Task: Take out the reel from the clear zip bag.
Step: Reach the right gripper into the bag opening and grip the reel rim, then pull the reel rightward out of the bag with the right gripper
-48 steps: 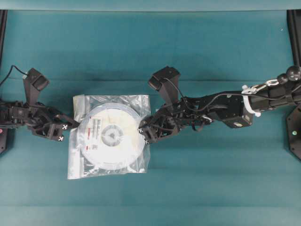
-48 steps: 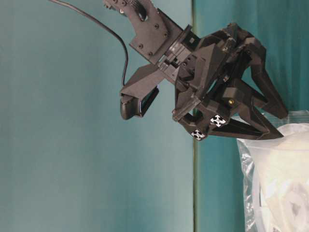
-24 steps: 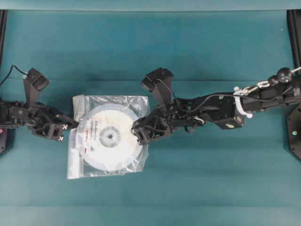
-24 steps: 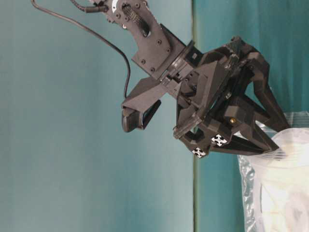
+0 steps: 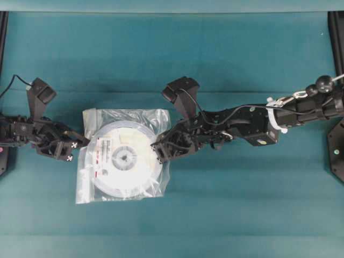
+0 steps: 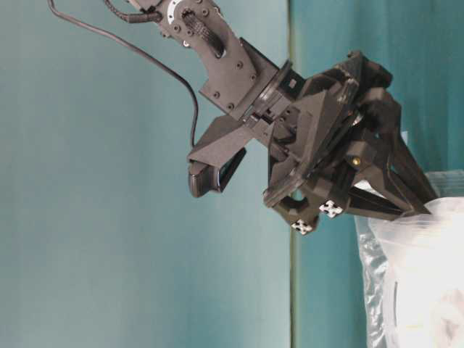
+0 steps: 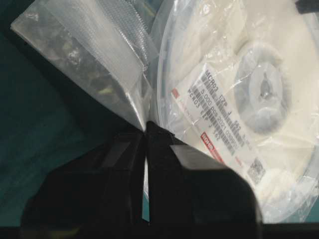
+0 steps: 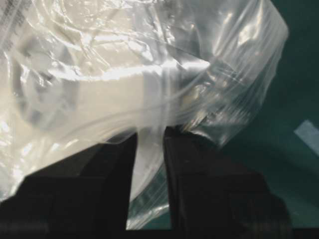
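1. Clear zip bag (image 5: 122,156) – laid flat on teal table (image 5: 226,59), left of centre in overhead view. Square outline, no marked long axis; edges are set roughly parallel to table edges, with a slight skew. Film is crinkled and glossy. A denser strip is seen along the bag's left edge in overhead view.

2. Reel (image 5: 124,158) – contained inside the bag, flat face up, disc axis vertical. Hub is seen near bag centre. White label w/ red marks and printed code is located left of hub; its long side is run approx. top-to-bottom in overhead view.

3. Left gripper (image 5: 80,142) – positioned at bag's left edge, upper part. In left wrist view the fingers (image 7: 119,154) are pressed together, w/ a pinch of bag film clamped between the tips. Reel rim is seen just beyond the tips.

4. Right gripper (image 5: 158,154) – reached in from the right, placed at bag's right edge. In right wrist view the fingers (image 8: 114,164) are drawn close w/ a narrow gap; bag film and a pale edge, prob. reel rim, are caught between them.

5. Table-level view – right gripper (image 6: 428,210) is shown w/ tips at the bag's top, film bunched there.
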Controlling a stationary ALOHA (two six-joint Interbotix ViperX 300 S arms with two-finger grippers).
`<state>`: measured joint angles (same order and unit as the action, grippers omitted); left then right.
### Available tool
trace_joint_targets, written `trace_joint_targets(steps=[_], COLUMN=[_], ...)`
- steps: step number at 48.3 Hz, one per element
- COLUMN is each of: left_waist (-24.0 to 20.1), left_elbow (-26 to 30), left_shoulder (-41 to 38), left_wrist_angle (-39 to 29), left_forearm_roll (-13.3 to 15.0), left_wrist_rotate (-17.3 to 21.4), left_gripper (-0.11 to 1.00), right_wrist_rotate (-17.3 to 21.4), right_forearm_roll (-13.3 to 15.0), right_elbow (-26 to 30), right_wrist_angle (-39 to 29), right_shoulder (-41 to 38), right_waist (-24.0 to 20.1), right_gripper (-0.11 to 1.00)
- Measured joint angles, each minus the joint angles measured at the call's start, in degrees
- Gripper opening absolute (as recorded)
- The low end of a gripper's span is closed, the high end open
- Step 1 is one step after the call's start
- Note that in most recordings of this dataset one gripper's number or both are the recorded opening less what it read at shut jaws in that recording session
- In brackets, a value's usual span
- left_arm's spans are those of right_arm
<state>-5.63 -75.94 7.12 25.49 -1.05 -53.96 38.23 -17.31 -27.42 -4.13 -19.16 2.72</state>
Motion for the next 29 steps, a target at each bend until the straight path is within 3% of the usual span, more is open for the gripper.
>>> trace_joint_targets(steps=[29], left_waist=[0.0], left_elbow=[0.0], left_shoulder=[-0.09], left_wrist_angle=[0.0], left_forearm_roll=[0.0], left_wrist_rotate=[0.09], left_gripper=[-0.01], right_wrist_rotate=[0.09], right_forearm_roll=[-0.18], right_elbow=[-2.02], right_wrist_angle=[-0.26], right_shoulder=[1.41], right_waist=[0.18], right_gripper=[0.15])
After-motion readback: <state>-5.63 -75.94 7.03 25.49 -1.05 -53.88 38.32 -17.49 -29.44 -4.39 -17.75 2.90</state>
